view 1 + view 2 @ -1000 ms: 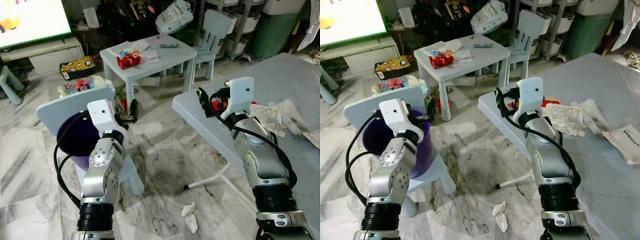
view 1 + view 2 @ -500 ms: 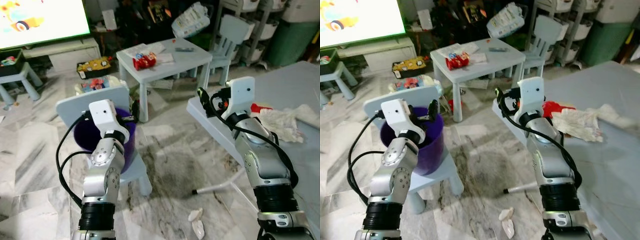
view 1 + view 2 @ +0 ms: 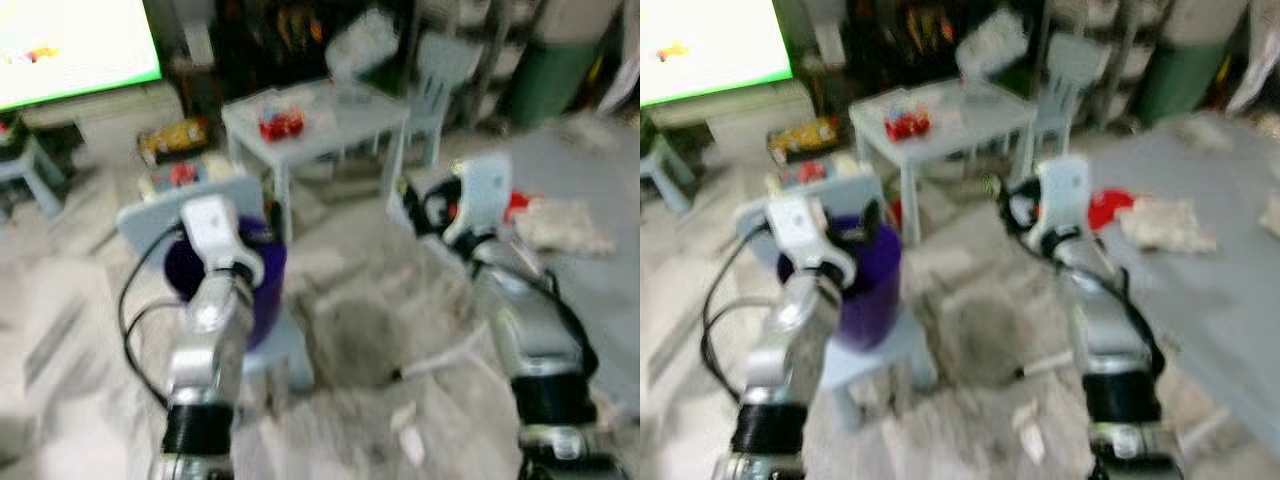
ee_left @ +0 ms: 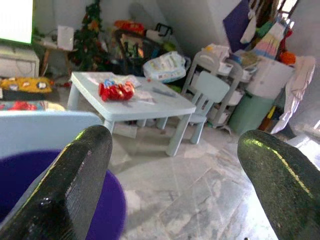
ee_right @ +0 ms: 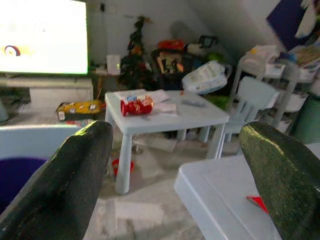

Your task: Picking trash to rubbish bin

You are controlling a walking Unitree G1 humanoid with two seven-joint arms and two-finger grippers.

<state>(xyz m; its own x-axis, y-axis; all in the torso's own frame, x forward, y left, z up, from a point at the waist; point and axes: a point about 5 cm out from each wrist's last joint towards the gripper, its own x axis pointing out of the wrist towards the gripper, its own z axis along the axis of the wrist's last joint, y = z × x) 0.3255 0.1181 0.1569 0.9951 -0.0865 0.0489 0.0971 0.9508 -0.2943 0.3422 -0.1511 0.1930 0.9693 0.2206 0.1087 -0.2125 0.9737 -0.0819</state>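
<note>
The head views are blurred. A purple bin [image 3: 258, 285] stands on a pale blue child's chair [image 3: 165, 215] at my left. My left gripper [image 4: 175, 165] hovers at the bin's rim [image 4: 107, 210], open with nothing between its fingers. My right gripper [image 5: 175, 165] is open and empty, raised by the near corner of the grey table [image 5: 215, 195]. A red wrapper [image 3: 515, 205] and crumpled white paper [image 3: 565, 225] lie on that table beyond the right gripper. White scraps [image 3: 408, 435] lie on the floor between my arms.
A small pale blue table [image 3: 330, 115] with a red snack bag [image 3: 282, 122] stands ahead, a child's chair [image 3: 445, 65] behind it. A bright screen [image 3: 70, 45] is at the far left, shelves and a green bin [image 3: 545, 80] at the far right. Marble floor lies between the chair and the grey table.
The head views have shifted and gone blurry, so the camera is moving. Both arms keep the same raised pose and both grippers stay open and empty.
</note>
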